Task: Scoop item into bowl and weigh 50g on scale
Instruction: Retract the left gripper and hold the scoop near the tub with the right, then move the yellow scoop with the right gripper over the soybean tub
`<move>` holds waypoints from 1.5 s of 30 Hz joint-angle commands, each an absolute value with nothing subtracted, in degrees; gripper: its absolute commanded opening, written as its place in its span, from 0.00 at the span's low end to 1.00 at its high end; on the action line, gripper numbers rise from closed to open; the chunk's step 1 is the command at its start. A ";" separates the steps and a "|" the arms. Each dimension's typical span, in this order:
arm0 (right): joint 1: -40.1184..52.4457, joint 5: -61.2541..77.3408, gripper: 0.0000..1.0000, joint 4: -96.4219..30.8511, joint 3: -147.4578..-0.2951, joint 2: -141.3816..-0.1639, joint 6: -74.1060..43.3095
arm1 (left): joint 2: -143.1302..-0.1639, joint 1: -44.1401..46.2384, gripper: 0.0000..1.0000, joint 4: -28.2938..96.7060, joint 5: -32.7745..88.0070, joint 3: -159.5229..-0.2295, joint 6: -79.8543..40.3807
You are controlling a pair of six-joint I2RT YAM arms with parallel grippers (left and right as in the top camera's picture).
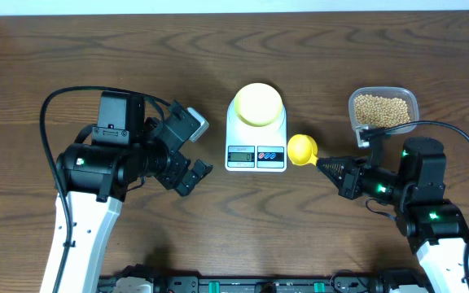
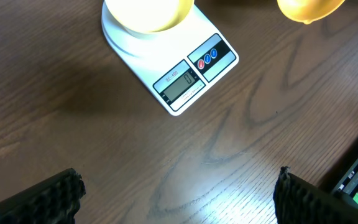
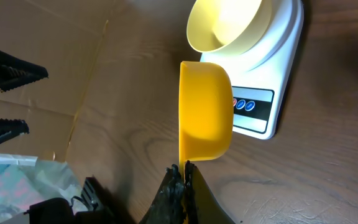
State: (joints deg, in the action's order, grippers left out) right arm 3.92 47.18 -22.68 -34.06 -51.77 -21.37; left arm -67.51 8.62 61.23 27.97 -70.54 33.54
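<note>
The white scale (image 1: pixel 256 137) stands mid-table with the pale yellow bowl (image 1: pixel 258 104) on its platform; both also show in the left wrist view, scale (image 2: pixel 185 74) and bowl (image 2: pixel 148 14). Beige beans (image 1: pixel 381 110) fill a clear tub (image 1: pixel 412 104) at the right. My right gripper (image 1: pixel 322 165) is shut on the handle of a bright yellow scoop (image 1: pixel 302 150), held just right of the scale. In the right wrist view the scoop (image 3: pixel 205 112) hangs on its side above the gripper (image 3: pixel 184 167), beside the scale (image 3: pixel 278 56) and bowl (image 3: pixel 225 25). My left gripper (image 1: pixel 195 172) stands open left of the scale.
The left wrist view has bare wood between the wide-apart fingers (image 2: pixel 55 196), with the scale's display (image 2: pixel 180 84) ahead. Black rails (image 1: pixel 243 285) run along the table's front edge. A crinkled plastic bag (image 3: pixel 17 180) lies at the lower left of the right wrist view.
</note>
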 commanded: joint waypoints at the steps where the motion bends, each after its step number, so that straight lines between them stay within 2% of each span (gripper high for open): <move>1: 3.51 48.40 0.01 -22.74 -34.92 -51.33 -20.51 | -67.42 8.43 1.00 61.23 27.62 -70.35 34.92; 6: 3.51 48.40 0.01 -22.74 -34.92 -51.33 -22.76 | -67.42 8.43 1.00 61.23 27.62 -70.35 34.92; 13: 3.51 48.42 0.01 -21.32 -34.92 -51.31 -32.99 | -67.42 8.43 1.00 61.23 27.62 -70.35 34.92; 22: 3.51 48.40 0.01 -12.95 -34.92 -51.31 -48.18 | -67.42 8.43 1.00 61.23 27.62 -70.35 34.92; 45: 3.51 46.89 0.01 -13.02 -34.92 -51.33 -46.96 | -67.42 8.43 1.00 61.23 27.62 -70.35 34.92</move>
State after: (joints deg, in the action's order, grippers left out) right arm 3.92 48.18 -13.13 -34.06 -51.72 -47.59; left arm -67.51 8.62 61.21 27.94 -70.54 34.54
